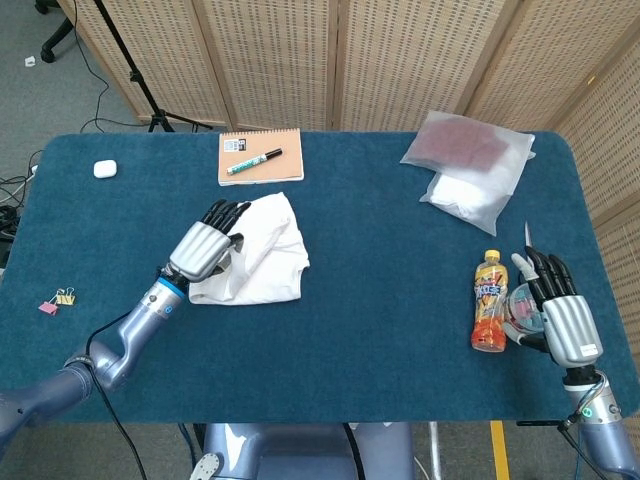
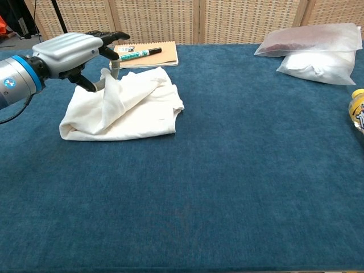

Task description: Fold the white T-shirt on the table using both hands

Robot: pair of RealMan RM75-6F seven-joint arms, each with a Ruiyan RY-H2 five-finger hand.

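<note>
The white T-shirt (image 1: 268, 258) (image 2: 139, 108) lies crumpled and partly folded on the blue table (image 1: 380, 260), left of centre. My left hand (image 1: 206, 248) (image 2: 71, 52) is above the shirt's left side. It pinches a fold of cloth between thumb and finger, and that fold stands raised off the pile in the chest view. My right hand (image 1: 558, 312) is held above the table's near right edge with fingers stretched out and apart, holding nothing. The chest view does not show the right hand.
A notebook (image 1: 260, 158) (image 2: 153, 54) with a marker on it lies behind the shirt. An orange drink bottle (image 1: 488, 303) (image 2: 358, 111) and a clear round object (image 1: 517, 309) sit beside my right hand. Plastic bags (image 1: 470, 165) (image 2: 315, 54) lie far right; a white case (image 1: 104, 169) and binder clips (image 1: 58, 299) lie far left.
</note>
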